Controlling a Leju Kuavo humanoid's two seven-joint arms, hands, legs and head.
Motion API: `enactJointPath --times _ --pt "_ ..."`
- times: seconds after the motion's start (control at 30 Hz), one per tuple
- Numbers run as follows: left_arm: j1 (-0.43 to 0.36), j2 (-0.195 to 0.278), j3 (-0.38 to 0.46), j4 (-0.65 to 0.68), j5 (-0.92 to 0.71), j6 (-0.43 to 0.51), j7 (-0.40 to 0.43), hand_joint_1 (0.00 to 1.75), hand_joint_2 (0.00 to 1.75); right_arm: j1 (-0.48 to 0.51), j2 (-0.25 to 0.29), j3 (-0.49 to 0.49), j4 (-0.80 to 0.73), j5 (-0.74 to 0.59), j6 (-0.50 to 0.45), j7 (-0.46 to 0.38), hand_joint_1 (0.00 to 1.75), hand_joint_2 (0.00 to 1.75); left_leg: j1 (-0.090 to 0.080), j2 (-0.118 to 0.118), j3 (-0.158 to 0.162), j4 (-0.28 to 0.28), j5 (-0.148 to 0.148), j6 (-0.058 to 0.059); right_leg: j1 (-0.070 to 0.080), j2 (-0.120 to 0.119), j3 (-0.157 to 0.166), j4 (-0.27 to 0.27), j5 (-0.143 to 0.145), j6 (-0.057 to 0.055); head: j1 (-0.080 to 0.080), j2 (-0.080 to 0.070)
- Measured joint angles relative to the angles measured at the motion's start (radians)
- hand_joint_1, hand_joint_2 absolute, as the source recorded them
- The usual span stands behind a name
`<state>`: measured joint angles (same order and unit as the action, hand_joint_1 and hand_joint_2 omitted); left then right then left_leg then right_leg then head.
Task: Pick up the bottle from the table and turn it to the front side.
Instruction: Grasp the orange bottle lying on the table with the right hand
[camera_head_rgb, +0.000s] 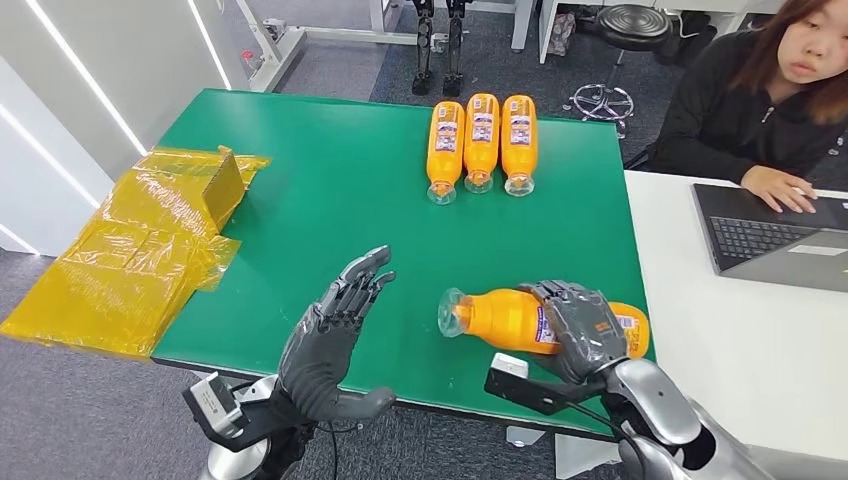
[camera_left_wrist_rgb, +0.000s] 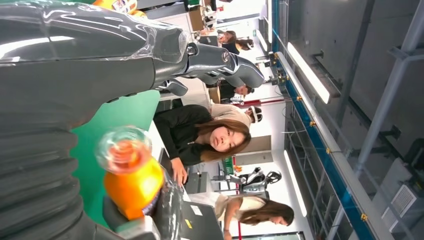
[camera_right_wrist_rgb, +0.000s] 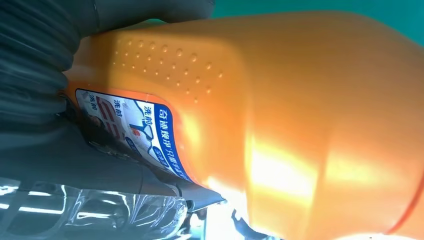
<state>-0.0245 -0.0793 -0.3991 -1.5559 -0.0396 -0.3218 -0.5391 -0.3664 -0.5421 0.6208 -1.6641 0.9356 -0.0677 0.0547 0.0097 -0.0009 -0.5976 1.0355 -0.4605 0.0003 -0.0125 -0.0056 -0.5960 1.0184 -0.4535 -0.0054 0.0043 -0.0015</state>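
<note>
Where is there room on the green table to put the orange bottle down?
Bare green lies between the three bottles at the far edge and the held bottle, and left toward the yellow wrapping. The near right corner is crowded by the right robot hand.

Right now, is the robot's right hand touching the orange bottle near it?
Touching. In the head view the right hand wraps over the bottle; the right wrist view shows its dark fingers pressed against the label.

Before me stands a green bench, a white desk butting against its right side. Grey carpet floor spreads below, a black stool beyond. White wall panels carry 2 slanting light strips.
</note>
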Motion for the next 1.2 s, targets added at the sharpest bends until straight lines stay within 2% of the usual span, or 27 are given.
enactJointPath --times 0.17,0.3,0.4,0.53,0.73,0.97,1.2 --pt "-0.019 0.0 -0.001 0.016 0.01 0.015 -0.009 0.0 1.75 0.091 0.0 -0.037 -0.055 0.006 -0.083 -0.012 1.75 1.75 0.0 0.0 -0.001 0.0 0.0 0.0 0.0 0.0 -0.001 0.0 0.0 0.0 0.0 0.0" --pt "-0.05 0.0 -0.011 0.05 0.045 0.022 -0.012 0.0 1.75 0.201 0.007 -0.069 -0.111 -0.014 -0.241 -0.066 1.75 1.75 0.0 -0.002 -0.002 0.0 0.0 0.0 0.0 -0.002 -0.002 0.0 -0.001 0.0 0.0 0.0" --pt "-0.089 -0.002 -0.032 0.093 0.073 0.029 -0.017 0.0 1.75 0.288 0.031 -0.078 -0.15 -0.031 -0.342 -0.111 1.75 1.75 0.0 -0.002 -0.002 0.0 0.0 0.0 0.0 -0.002 -0.002 0.0 -0.001 0.001 0.0 0.0" --pt "-0.128 -0.003 -0.066 0.141 0.111 0.032 -0.027 0.0 1.75 0.358 0.07 -0.076 -0.169 -0.037 -0.401 -0.134 1.75 1.75 0.0 -0.002 -0.002 0.0 0.0 0.0 0.0 -0.001 -0.003 0.0 -0.001 0.001 0.0 0.0" --pt "-0.141 -0.002 -0.108 0.165 0.169 0.002 -0.028 0.0 1.75 0.413 0.145 -0.071 -0.187 0.025 -0.4 -0.139 1.75 1.75 0.0 -0.001 -0.002 0.0 0.0 0.0 0.0 -0.001 -0.003 0.0 -0.001 0.001 0.0 0.0" --pt "-0.128 0.004 -0.152 0.159 0.196 -0.029 -0.014 0.0 1.75 0.431 0.226 -0.063 -0.203 0.097 -0.331 -0.113 1.75 1.75 0.0 -0.001 -0.003 -0.001 0.0 0.0 0.0 0.0 -0.002 0.0 -0.001 0.001 0.0 0.0" --pt "-0.119 0.009 -0.168 0.139 0.21 -0.056 -0.004 0.0 1.75 0.427 0.255 -0.063 -0.21 0.105 -0.316 -0.105 1.75 1.75 0.0 -0.001 -0.003 -0.001 0.0 0.0 0.0 -0.001 -0.002 0.0 -0.001 0.001 0.0 0.0"
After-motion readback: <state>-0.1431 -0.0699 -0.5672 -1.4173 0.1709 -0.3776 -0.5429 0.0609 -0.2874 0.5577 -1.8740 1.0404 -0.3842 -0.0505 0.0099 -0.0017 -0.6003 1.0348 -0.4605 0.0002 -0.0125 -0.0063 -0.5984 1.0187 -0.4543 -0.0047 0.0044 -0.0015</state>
